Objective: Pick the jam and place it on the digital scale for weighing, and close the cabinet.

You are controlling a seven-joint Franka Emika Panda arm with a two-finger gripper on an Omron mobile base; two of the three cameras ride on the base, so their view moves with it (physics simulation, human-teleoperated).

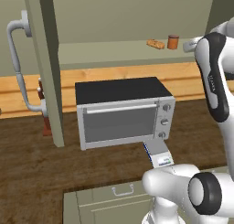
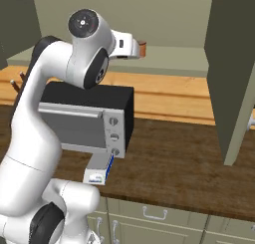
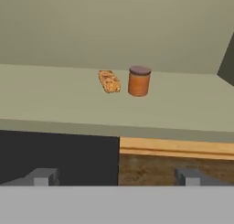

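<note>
The jam (image 3: 139,81), an orange-brown jar with a darker lid, stands upright on the open cabinet's shelf (image 3: 192,111). In the hand view it is ahead and slightly right of centre. My gripper (image 3: 117,176) is open and empty, still short of the shelf's front edge and above the toaster oven. The jam (image 1: 172,41) also shows just left of my hand in the left base view. The digital scale (image 1: 158,155) lies on the counter in front of the oven's right corner. Both cabinet doors stand open, one at the left (image 1: 45,63) and one at the right (image 2: 231,73).
A flat golden pastry (image 3: 109,81) lies on the shelf just left of the jam. The silver toaster oven (image 1: 123,111) sits under the shelf on the wooden counter (image 2: 169,163). A reddish-brown object (image 1: 44,113) stands behind the left door. Drawers (image 1: 121,195) run below the counter.
</note>
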